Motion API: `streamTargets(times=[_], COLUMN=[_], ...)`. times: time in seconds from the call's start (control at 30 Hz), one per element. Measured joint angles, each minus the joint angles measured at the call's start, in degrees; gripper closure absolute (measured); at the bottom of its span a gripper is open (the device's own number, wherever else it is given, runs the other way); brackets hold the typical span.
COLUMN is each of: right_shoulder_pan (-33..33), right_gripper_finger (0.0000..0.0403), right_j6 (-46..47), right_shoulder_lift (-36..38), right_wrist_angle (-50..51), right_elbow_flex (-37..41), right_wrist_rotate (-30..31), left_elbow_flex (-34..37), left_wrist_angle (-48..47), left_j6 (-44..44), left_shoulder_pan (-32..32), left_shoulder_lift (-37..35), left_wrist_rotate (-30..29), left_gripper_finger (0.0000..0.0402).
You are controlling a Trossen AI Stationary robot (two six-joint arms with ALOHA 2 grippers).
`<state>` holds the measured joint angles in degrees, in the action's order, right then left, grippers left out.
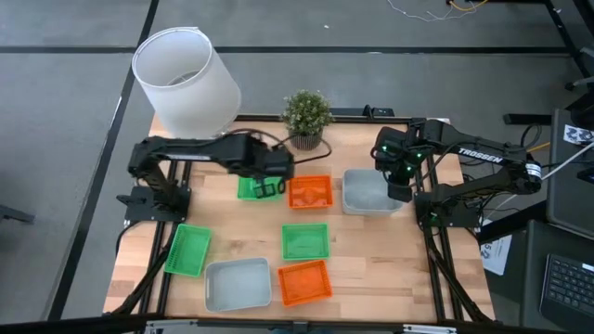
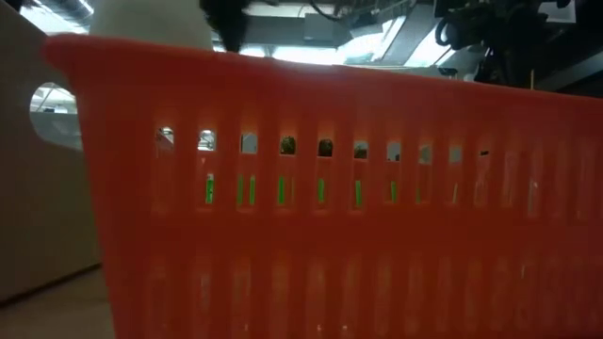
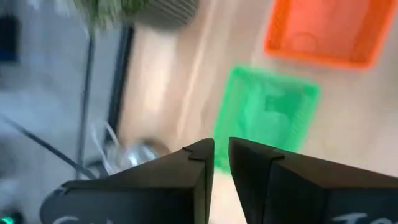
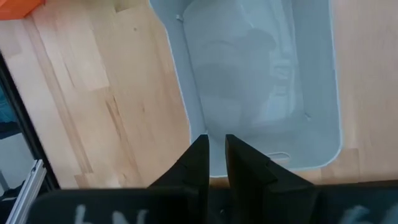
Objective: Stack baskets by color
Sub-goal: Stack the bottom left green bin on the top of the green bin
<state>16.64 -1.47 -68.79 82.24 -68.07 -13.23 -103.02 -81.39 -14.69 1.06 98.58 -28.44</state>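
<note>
Green, orange and pale grey baskets lie spread over the wooden table (image 1: 371,260). At the back sit a green basket (image 1: 252,188), an orange basket (image 1: 309,192) and a grey basket (image 1: 368,192) in a row. Nearer the front are a second green one (image 1: 305,240), a third green one (image 1: 188,250), a grey one (image 1: 238,283) and an orange one (image 1: 303,282). All look empty.

The left gripper (image 1: 275,172) hovers over the back green basket, its fingers (image 3: 186,177) nearly pressed together, pinching nothing. The right gripper (image 1: 399,190) hangs over the back grey basket's edge, fingers (image 4: 198,163) likewise almost closed and empty.

The high view shows the potted plant (image 1: 306,116) and white lampshade (image 1: 186,79); the low view is filled by an orange basket wall (image 2: 377,207)
</note>
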Motion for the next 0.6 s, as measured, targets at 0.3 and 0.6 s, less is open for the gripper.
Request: streamTargets(times=[0.3, 0.6], right_shoulder_pan=[0.0, -0.01], right_gripper_finger=[0.035, 0.035], right_j6=[2.71, 2.75], right_shoulder_lift=[-0.02, -0.02], right_wrist_angle=[-2.34, -2.22], right_elbow_flex=[0.0, 0.0], right_wrist_rotate=[0.1, 0.13], left_elbow_flex=[3.44, 19.36], left_wrist_angle=[-7.21, -8.74], left_j6=[-27.0, -52.38], left_shoulder_pan=[8.73, 18.07], left_shoulder_lift=[-7.26, -9.95], left_wrist_rotate=[10.78, 21.97], left_gripper_finger=[0.0359, 0.0357])
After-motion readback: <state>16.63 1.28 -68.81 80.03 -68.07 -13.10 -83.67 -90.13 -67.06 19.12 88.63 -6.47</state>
